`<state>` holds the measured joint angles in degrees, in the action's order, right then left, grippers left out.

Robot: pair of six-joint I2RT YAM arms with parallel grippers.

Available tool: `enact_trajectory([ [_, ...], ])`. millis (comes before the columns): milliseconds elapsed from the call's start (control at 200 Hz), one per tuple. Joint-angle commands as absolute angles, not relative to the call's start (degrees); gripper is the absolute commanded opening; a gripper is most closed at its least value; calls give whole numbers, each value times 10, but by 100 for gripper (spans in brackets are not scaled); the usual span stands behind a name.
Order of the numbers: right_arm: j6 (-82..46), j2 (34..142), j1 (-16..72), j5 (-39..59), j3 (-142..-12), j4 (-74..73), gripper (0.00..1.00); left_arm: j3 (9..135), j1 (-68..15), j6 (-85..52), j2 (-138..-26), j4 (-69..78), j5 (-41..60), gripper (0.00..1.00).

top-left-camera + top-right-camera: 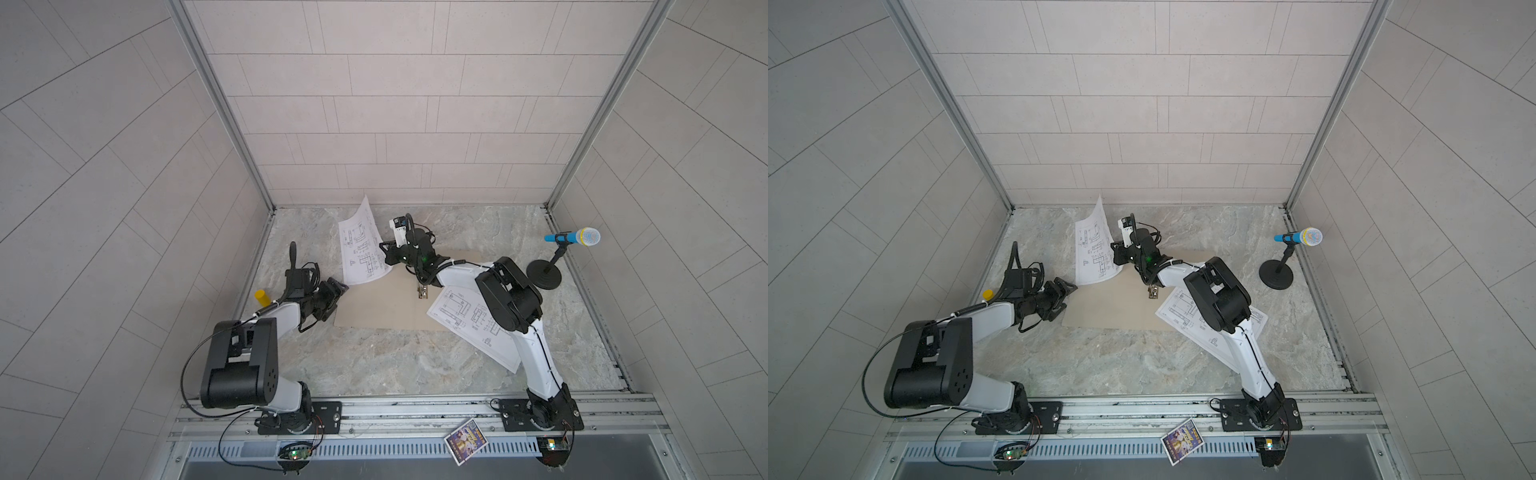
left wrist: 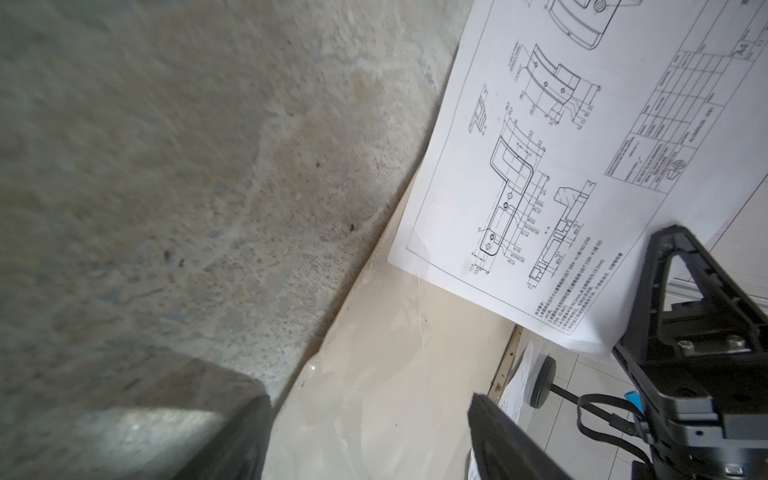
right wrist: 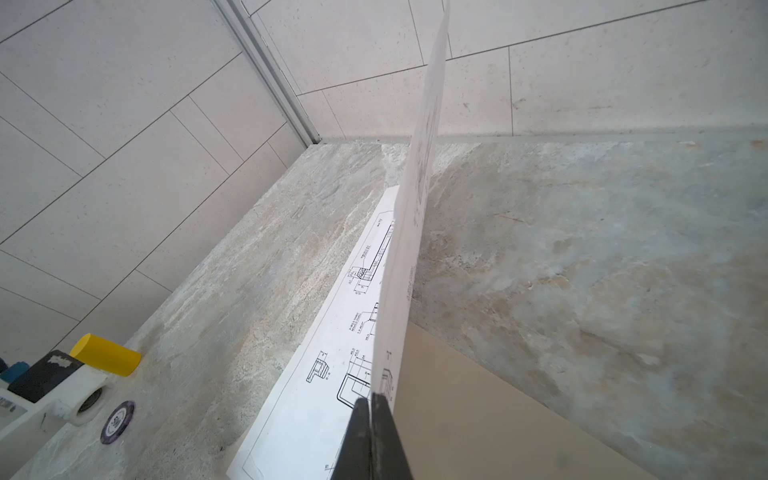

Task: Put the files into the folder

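I am holding one of the files, a lifted sheet [image 1: 360,249], by its right edge in the right gripper [image 1: 384,249]. The jaws are pinching fully together on the paper, and the right wrist view shows them pressed flat with the sheet between. The sheet is bowing upward, its top corner pointing toward the far wall [image 1: 415,124] and its lower corner hanging over the far left corner of the folder [image 1: 382,307]. I cannot tell whether that corner is touching the cardboard.

The folder is lying open and flat in the middle of the table [image 1: 374,365], with its metal clip [image 1: 422,291] at the spine. A second sheet [image 1: 457,322] is lying askew across the folder's right half, its near corner running off the folder's edge onto the marble, partly under my right arm.

The left gripper [image 1: 340,296] is hovering just beside the folder's left edge, jaws spread wide and holding nothing.

A broad strip of marble is running between the folder's near edge and the rail. The microphone [image 1: 573,237] on its stand is sitting far right, well apart from the folder. The yellow cylinder [image 1: 262,297] is standing against the left wall beside my left arm, and the picture card [image 1: 465,441] is lying on the near rail.
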<state>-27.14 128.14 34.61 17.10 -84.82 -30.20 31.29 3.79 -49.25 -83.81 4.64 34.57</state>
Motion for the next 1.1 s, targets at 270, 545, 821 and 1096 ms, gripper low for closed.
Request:
enact_trajectory([
  [270, -268, 1217, 343, 180, -810, -298, 0, 301, 37, -503, -853, 7, 335, 81],
  [545, -275, 1190, 351, 159, -768, -286, 0, 288, 37, -520, -853, 32, 344, 81],
  [821, -301, 1170, 361, 106, -711, -310, 0, 275, 37, -525, -849, 47, 350, 81],
  [1096, -345, 1147, 378, 49, -674, -331, 0, 267, 37, -532, -840, 56, 351, 81],
])
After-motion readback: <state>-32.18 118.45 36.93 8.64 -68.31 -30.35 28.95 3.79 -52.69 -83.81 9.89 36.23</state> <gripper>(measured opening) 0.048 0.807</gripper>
